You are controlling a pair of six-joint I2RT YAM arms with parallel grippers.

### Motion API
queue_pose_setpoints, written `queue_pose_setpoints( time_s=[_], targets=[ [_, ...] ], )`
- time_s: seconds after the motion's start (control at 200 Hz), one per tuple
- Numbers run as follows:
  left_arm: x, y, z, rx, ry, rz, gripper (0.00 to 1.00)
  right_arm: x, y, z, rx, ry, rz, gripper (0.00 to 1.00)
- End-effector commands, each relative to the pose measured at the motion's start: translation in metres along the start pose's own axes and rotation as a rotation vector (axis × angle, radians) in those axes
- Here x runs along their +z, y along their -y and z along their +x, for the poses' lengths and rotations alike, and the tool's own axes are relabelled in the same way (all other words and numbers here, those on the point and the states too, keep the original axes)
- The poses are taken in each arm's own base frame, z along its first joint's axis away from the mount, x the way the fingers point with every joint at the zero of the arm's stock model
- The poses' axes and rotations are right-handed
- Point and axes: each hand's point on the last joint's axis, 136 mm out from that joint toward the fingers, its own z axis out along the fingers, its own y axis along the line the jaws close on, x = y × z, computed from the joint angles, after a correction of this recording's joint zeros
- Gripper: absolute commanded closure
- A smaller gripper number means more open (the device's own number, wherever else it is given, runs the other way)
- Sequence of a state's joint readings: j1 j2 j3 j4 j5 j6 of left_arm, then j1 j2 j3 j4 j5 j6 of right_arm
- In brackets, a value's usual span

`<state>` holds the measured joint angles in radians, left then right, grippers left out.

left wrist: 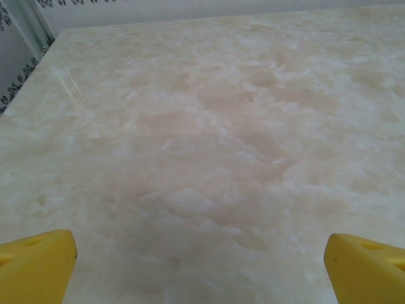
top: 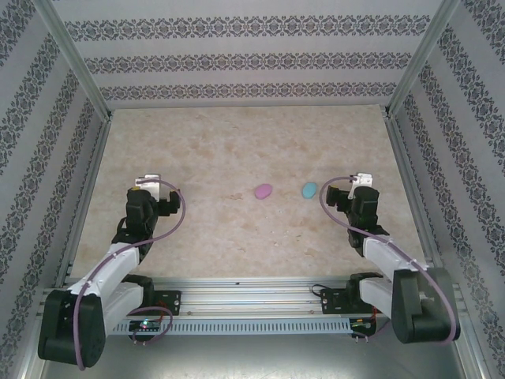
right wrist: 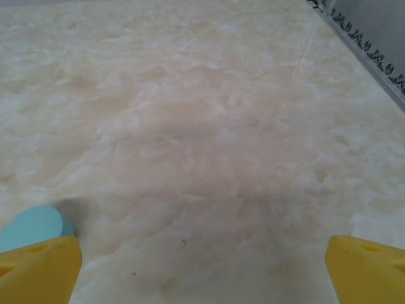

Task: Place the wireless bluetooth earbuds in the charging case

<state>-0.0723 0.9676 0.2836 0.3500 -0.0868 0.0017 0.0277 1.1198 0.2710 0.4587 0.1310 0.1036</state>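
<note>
Midway across marbled beige desk: smooth oval pink case and blue case, long axes slanting near-left to far-right. Spread apart: left pincer, right pincer.

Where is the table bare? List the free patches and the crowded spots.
Free: the back half of the table toward the rear wall; the stretch between the left fingers and the pink case. Crowded: the blue case sits close beside the right fingers, with a narrow gap between cases.
</note>
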Motion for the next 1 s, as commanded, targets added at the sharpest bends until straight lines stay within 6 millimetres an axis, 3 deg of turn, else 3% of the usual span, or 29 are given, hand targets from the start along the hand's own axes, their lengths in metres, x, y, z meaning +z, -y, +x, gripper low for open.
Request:
queue_pose_setpoints(
  time_s=[0.0, 0.2, 0.345, 0.425, 0.445, 0.52, 0.704, 0.994],
  targets=[
    [0.006, -0.003, -0.022, -0.013, 0.139, -0.004, 0.00, 0.004, -0.007, -0.036, -0.013, 0.154, -0.044, 0.02],
    [0.028, 0.012, -0.018, -0.013, 0.196, 0.068, 0.00, 0.020, -0.018, -0.050, -0.039, 0.231, -0.107, 0.02],
    [0.045, 0.016, -0.017, 0.029, 0.205, 0.073, 0.00, 0.042, -0.030, -0.032, -0.068, 0.186, -0.168, 0.02],
    [0.057, 0.018, -0.006, 0.034, 0.191, 0.078, 0.00, 0.050, -0.020, -0.028, -0.038, 0.157, -0.111, 0.02],
    [0.059, 0.019, -0.003, 0.037, 0.184, 0.080, 0.00, 0.054, -0.017, -0.036, -0.027, 0.150, -0.086, 0.02],
    [0.064, 0.016, -0.004, 0.030, 0.210, 0.059, 0.00, 0.054, -0.017, -0.040, -0.031, 0.168, -0.080, 0.02],
    [0.087, 0.002, 0.003, -0.026, 0.049, 0.018, 0.00, 0.054, -0.022, -0.038, -0.053, 0.153, -0.095, 0.02],
    [0.085, 0.007, 0.001, -0.018, 0.069, 0.060, 0.00, 0.054, -0.022, -0.039, -0.054, 0.152, -0.096, 0.02]
  ],
)
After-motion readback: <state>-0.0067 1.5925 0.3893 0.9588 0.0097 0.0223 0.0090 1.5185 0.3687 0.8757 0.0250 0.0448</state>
